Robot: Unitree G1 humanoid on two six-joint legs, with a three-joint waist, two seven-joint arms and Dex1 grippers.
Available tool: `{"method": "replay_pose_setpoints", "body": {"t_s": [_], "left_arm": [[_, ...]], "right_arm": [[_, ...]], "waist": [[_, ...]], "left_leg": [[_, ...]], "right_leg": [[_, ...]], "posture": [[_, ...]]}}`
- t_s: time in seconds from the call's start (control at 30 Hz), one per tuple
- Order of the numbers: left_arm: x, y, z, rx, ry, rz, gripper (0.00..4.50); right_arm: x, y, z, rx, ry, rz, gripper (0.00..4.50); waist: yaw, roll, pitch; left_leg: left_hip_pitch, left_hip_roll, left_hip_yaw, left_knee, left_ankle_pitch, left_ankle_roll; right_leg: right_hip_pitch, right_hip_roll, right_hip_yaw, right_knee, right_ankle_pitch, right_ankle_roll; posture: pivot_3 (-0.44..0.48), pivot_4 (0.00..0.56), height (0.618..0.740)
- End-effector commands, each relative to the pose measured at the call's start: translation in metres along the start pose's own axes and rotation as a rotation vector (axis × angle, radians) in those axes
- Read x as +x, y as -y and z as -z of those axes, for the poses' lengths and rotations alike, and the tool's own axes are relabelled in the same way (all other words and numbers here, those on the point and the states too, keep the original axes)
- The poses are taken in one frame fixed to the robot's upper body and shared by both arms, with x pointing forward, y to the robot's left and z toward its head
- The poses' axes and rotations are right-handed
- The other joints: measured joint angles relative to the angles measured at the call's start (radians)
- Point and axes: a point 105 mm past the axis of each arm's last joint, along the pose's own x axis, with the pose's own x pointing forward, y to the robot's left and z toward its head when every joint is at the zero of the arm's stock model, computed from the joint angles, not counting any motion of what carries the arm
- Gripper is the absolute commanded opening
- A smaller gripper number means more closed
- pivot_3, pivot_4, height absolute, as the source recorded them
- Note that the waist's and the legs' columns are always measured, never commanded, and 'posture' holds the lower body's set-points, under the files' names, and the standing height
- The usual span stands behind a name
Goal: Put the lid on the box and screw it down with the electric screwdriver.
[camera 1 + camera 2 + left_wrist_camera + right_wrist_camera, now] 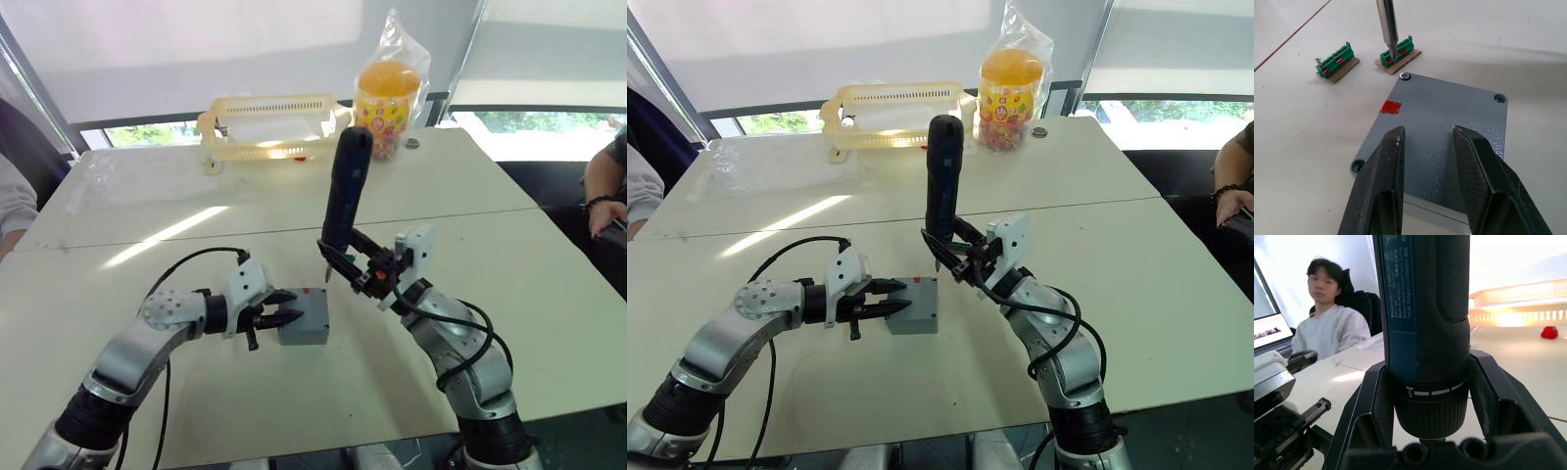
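Two grippers share the work over the table (490, 294). On the left, the left gripper (279, 318) reaches in level over the left side of the box (306, 315), probably to brace it against the torque of driving. Its black fingers (1381, 186) stand slightly apart above the lid (1444, 122), which already sits flush on the box; the lid surface lies between and just beyond the fingertips, and contact cannot be confirmed. One screw (1405, 76) sits in the lid's far corner, while the other visible corner holes appear empty. Just beyond that corner, two small green blocks (1337, 61) rest on the table. To the right, the right gripper (343, 262) is clamped around the lower barrel of the electric screwdriver (345, 191), holding it near upright so the bit (1388, 29) points down close to the seated screw, slightly beyond it and not yet engaged.
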Motion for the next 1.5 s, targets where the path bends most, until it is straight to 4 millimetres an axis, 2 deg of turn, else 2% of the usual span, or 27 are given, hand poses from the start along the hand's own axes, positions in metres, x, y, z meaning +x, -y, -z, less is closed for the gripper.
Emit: {"method": "replay_pose_setpoints", "body": {"t_s": [0.03,0.63,1.5], "left_arm": [[0.0,-0.001,0.014,-0.02,-0.058,-0.008,1.52],[0.001,0.001,0.017,-0.016,-0.071,-0.006,1.52],[0.001,0.0,0.018,-0.022,-0.072,-0.02,1.52]], "right_arm": [[0.002,-0.01,-0.033,-0.04,0.116,-0.044,1.75],[-0.001,-0.02,-0.024,0.005,0.075,-0.089,1.75],[0.003,-0.014,-0.01,-0.001,0.047,-0.062,1.75]], "waist": [[0.0,0.0,0.0],[0.0,0.0,0.0],[0.0,0.0,0.0]], "left_leg": [[0.0,0.0,0.0,0.0,0.0,0.0],[0.0,0.0,0.0,0.0,0.0,0.0],[0.0,0.0,0.0,0.0,0.0,0.0]], "right_leg": [[0.0,0.0,0.0,0.0,0.0,0.0],[0.0,0.0,0.0,0.0,0.0,0.0],[0.0,0.0,0.0,0.0,0.0,0.0]], "posture": [[0.0,0.15,0.74],[0.0,0.15,0.74],[0.0,0.15,0.74]]}}
